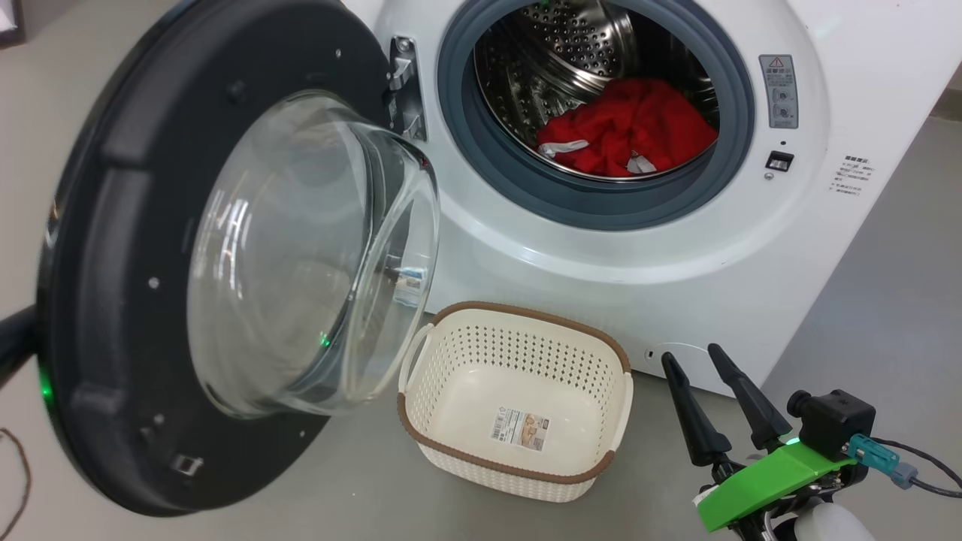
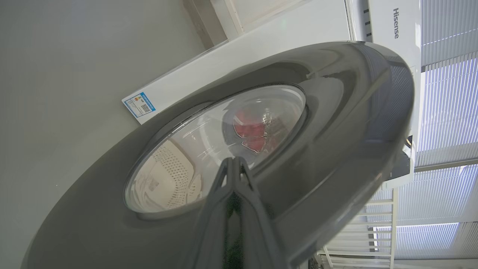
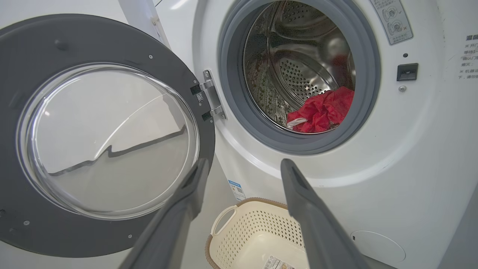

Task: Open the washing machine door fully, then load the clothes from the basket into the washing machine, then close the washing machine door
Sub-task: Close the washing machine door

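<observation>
The washing machine (image 1: 601,248) stands with its steel drum exposed. The washing machine door (image 1: 150,263) is swung out to the left, its clear glass bowl (image 1: 301,255) facing me. The red clothes (image 1: 631,128) lie inside the drum, with bits of white cloth showing. The cream basket (image 1: 511,353) sits on the floor below the opening with only a label on its bottom. My right gripper (image 1: 690,353) is open at the lower right, beside the basket, holding nothing. My left gripper (image 2: 233,161) is shut, its tips close against the door's glossy outer face (image 2: 336,112); whether they touch it I cannot tell.
The door hinge (image 1: 402,83) is at the opening's left and the latch slot (image 1: 779,160) at its right. A blue sticker (image 2: 139,105) marks the machine's lower corner. Window blinds (image 2: 448,112) and a white rack (image 2: 373,231) lie beyond the door. Grey floor (image 1: 864,315) spreads to the right.
</observation>
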`<state>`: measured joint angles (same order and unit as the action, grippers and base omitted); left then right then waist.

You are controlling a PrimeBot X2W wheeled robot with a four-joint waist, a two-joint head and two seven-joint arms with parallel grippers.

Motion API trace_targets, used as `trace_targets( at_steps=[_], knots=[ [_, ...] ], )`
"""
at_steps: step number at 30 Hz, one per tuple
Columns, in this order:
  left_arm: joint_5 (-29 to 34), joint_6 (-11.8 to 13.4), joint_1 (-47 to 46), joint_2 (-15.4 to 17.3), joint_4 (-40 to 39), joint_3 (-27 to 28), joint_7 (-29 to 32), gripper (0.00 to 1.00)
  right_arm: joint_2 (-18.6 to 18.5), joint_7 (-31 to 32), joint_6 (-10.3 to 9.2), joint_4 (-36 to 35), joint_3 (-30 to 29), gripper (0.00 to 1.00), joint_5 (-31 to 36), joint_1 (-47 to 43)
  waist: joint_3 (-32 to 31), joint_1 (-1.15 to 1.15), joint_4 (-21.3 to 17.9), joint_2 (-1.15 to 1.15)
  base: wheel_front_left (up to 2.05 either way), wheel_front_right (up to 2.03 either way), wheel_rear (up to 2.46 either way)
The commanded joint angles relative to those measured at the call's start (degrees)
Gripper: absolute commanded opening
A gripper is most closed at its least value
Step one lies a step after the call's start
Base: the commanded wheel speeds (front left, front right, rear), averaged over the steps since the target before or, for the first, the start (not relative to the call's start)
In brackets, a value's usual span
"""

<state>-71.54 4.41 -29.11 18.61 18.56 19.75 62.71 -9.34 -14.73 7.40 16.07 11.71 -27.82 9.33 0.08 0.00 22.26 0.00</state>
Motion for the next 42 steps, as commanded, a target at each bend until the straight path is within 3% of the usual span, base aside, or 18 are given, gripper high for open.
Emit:
trace_targets(
  at_steps=[1, 17, 42],
  knots=[
    [-0.76, 0.27, -0.41, 1.82, -2.63, 0.65, 1.16, 0.00, -0.12, -0.27, 0.09, -1.27, 1.18, 1.00, -0.05, 0.39, 0.05, 0.00, -0.09, 0.00, 0.00, 0.00, 0.00],
    [-2.40, 3.59, 3.35, -1.76, -14.37, -1.71, 4.91, 0.00, -0.15, -0.27, 0.09, -1.17, 0.59, 1.00, -0.06, 0.81, 0.80, 0.00, -0.71, 0.00, 0.00, 0.00, 0.00],
    [-1.04, 2.52, 2.96, -1.05, -14.19, -0.05, 1.76, 0.00, 0.02, -0.27, 0.09, -1.16, 0.27, 1.00, -0.25, 0.08, -0.27, 0.00, 0.25, 0.00, 0.00, 0.00, 0.00]
  ],
)
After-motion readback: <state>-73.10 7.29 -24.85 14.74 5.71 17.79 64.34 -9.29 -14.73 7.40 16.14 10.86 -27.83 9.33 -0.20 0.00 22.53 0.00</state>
